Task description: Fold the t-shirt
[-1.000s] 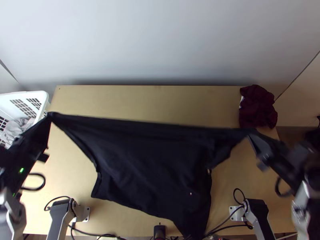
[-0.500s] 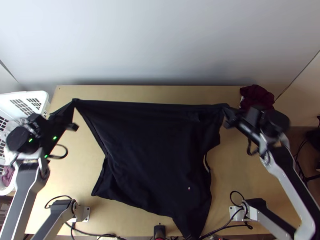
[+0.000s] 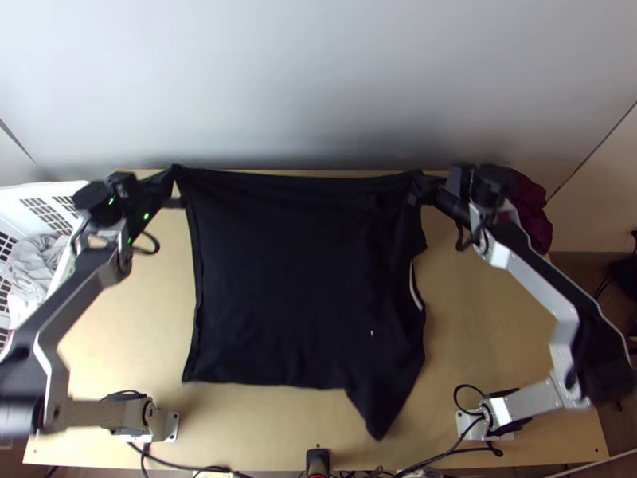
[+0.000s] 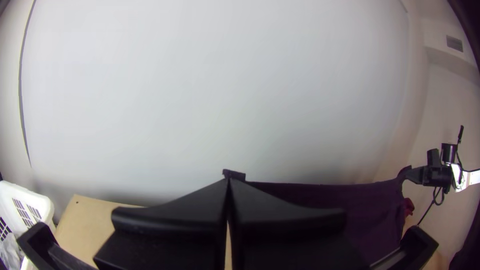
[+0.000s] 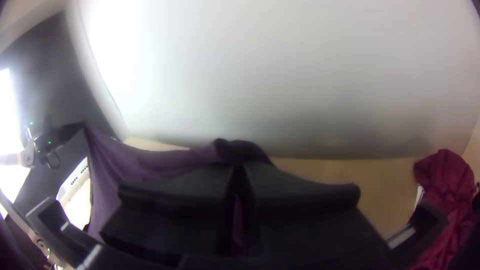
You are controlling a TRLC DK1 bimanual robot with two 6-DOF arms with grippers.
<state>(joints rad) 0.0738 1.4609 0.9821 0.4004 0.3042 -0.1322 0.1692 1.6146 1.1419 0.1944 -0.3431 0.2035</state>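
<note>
Black t-shirt (image 3: 295,279) stretches over the worktop (image 3: 474,342), left pincer (image 3: 173,174) and right pincer (image 3: 419,185) each closed on a far corner; the held edge is now farther out, probably smoothing it for folding.

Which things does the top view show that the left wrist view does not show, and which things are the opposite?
Top view: a small pale spot on the black cloth t-shirt, the shirt's pointed end towards the near edge of the light wooden table, and a small black device there.

Left wrist view: a small grey slatted vent, high up.

Both: the shirt's far edge stretched between left gripper and right gripper, the white slotted plastic basket, the table, some dark red cloth.
</note>
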